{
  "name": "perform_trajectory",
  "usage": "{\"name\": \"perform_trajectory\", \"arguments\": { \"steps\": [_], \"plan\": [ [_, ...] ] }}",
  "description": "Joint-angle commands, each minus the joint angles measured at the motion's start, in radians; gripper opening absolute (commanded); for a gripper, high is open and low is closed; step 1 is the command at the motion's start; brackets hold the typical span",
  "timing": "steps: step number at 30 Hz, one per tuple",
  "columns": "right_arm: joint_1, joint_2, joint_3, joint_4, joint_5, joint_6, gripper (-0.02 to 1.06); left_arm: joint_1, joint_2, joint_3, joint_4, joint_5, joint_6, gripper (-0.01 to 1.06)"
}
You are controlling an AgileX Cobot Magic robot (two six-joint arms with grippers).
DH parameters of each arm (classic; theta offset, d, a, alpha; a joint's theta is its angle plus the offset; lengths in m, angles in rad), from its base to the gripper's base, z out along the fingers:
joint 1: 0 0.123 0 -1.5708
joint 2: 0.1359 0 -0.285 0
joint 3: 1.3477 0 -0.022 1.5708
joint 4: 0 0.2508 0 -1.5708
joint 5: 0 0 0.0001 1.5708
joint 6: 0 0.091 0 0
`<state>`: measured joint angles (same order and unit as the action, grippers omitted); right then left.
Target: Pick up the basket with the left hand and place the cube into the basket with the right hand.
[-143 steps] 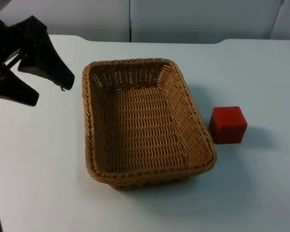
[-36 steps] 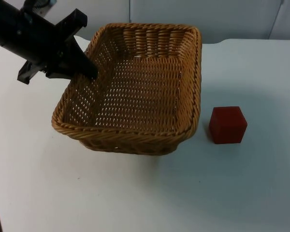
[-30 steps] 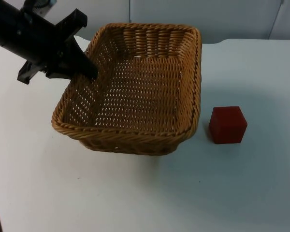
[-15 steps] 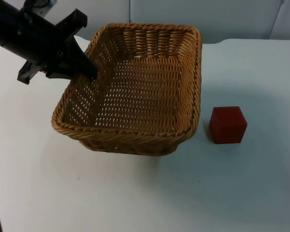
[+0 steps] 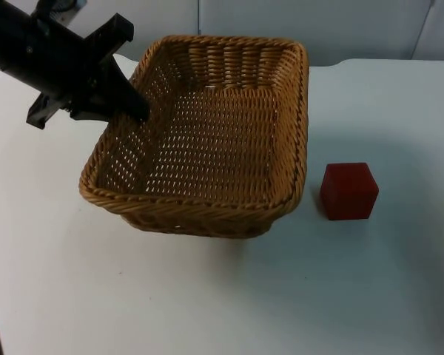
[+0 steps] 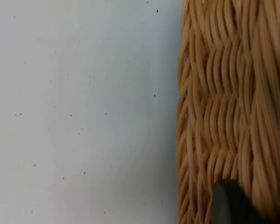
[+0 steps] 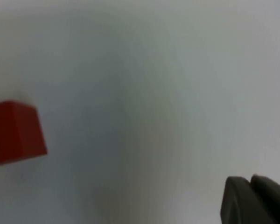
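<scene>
Basket (image 5: 207, 140) no longer flat on the table (image 5: 74, 281) as 4.8 s ago: tilted, left rim raised, clamped between the closed jaws of the left gripper (image 5: 137, 112). No change over the last second. Cube (image 5: 348, 191) unmoved, well right of those jaws, beside the basket. Right gripper (image 7: 252, 200) above bare table, cube off to its side; jaw opening cannot be told.

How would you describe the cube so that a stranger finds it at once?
Start at the white table and find the large wicker basket. The cube sits on the table beside the basket, apart from it. It is small, solid and red, unlike the tan weave.
</scene>
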<state>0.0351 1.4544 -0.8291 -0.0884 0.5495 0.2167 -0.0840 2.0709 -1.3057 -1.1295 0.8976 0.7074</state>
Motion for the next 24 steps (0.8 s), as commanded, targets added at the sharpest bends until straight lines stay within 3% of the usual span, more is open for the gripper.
{"name": "perform_trajectory", "arguments": {
  "steps": [1,2,3,5,6,9,10,15,24],
  "plan": [
    [0.07,0.117,-0.052,0.096,-0.03,-0.097,0.17,0.001,-0.016,-0.008,-0.038,0.022,-0.005,0.0],
    [0.07,0.117,-0.052,0.096,-0.03,-0.097,0.17,0.001,-0.016,-0.008,-0.038,0.022,-0.005,0.0],
    [0.096,0.147,-0.073,0.111,-0.035,-0.112,0.23,0.001,-0.016,-0.008,-0.038,0.022,-0.005,0.0],
    [0.153,0.214,-0.142,0.12,-0.028,-0.132,0.5,0.001,-0.016,-0.008,-0.038,0.022,-0.005,0.0],
    [0.153,0.214,-0.142,0.12,-0.028,-0.132,0.5,0.001,-0.016,-0.008,-0.038,0.022,-0.005,0.0],
    [0.209,0.264,-0.219,0.122,-0.022,-0.146,1.0,0.001,-0.016,-0.008,-0.038,0.022,-0.005,0.0],
    [0.229,0.277,-0.237,0.124,-0.019,-0.151,1.05,0.001,-0.016,-0.008,-0.038,0.022,-0.005,0.0],
    [0.274,0.341,-0.307,0.202,-0.017,-0.149,1.05,0.001,-0.016,-0.008,-0.038,0.022,-0.005,0.0],
    [0.294,0.422,-0.337,0.247,-0.047,-0.147,1.05,0.001,-0.016,-0.008,-0.04,0.02,-0.005,0.0]
  ]
}}
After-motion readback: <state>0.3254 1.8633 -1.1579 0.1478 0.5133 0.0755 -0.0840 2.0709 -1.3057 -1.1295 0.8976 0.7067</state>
